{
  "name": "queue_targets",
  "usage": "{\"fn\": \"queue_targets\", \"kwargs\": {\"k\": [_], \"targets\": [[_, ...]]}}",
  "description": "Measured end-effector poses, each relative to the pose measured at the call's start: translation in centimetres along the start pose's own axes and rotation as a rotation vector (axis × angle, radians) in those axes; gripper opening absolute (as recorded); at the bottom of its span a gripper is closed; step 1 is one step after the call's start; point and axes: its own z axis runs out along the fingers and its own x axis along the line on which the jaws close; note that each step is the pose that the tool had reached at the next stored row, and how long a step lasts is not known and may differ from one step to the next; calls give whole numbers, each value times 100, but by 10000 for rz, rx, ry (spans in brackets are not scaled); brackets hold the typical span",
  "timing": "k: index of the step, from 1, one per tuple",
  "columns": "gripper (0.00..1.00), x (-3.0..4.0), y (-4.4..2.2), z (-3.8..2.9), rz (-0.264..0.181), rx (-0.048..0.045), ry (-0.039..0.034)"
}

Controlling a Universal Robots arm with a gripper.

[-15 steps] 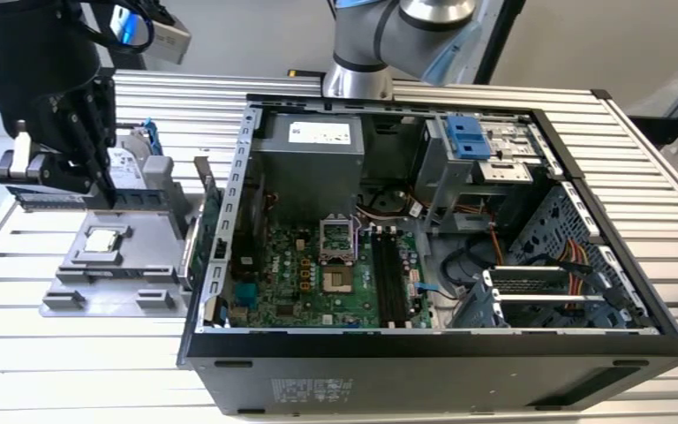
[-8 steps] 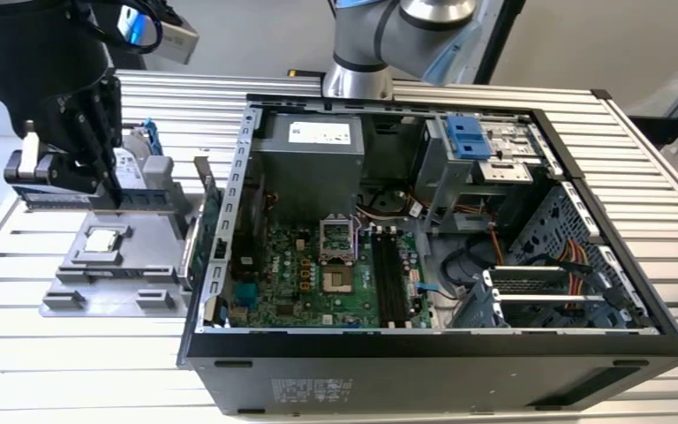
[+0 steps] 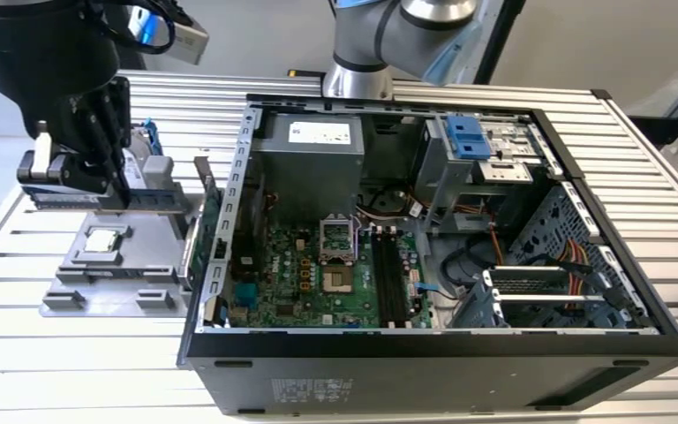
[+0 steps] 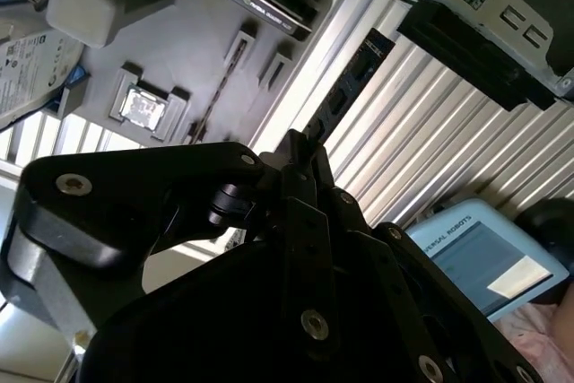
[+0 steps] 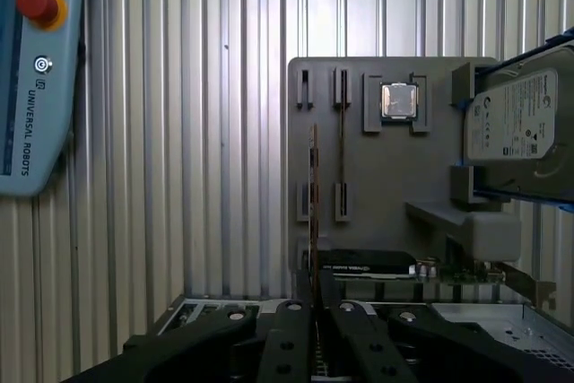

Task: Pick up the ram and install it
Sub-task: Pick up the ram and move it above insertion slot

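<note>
Pincer (image 5: pixel 314 313): fingers clamped on the ram (image 5: pixel 314 204), which shows edge-on in first wrist view, above grey fixture tray (image 5: pixel 386 221) on counter (image 5: pixel 179 150). In exterior view, pincer sits upper left of frame; open PC case (image 3: pixel 433 349) lies to the exterior view's right.

Risks: grip appears near the middle, but stick may pivot or slip. A tilted ram would miss the board slots (image 3: pixel 388 283) or strike the case wall.
</note>
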Motion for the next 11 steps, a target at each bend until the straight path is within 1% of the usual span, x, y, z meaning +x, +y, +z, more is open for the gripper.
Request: {"fn": "queue_targets", "kwargs": {"k": [11], "targets": [[0, -2, -110, -4, 0, 0, 0]]}}
